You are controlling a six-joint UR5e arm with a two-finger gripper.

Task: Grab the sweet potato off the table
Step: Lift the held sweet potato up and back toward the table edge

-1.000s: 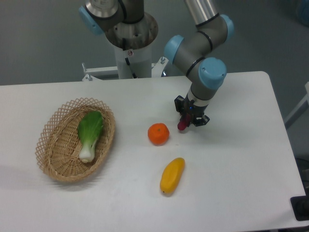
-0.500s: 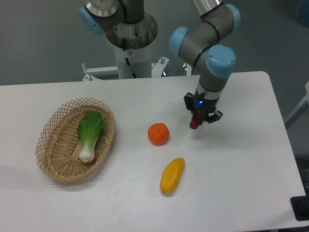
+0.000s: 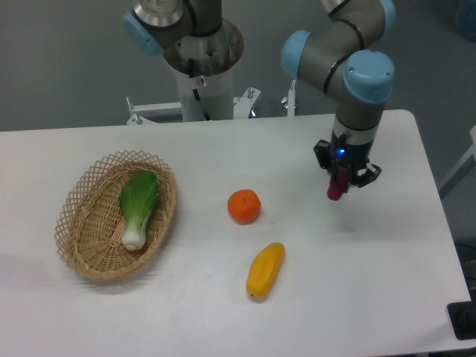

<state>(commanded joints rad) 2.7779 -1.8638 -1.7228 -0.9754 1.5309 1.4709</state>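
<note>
Reddish-purple, the sweet potato point(image 3: 336, 187) hangs nearly upright in the pincer point(image 3: 340, 181), whose fingers are clenched on its upper part, lifting it above the right side of the white tabletop point(image 3: 387, 253). Well to its left lie an orange point(image 3: 244, 206), a yellow oblong fruit point(image 3: 265, 270), and a wicker basket point(image 3: 82, 238) holding a leafy green point(image 3: 137, 207).

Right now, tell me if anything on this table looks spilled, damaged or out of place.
Nothing stands out. The gripper holds the sweet potato above the table. The orange and yellow fruit lie intact, and the bok choy sits in the basket.
</note>
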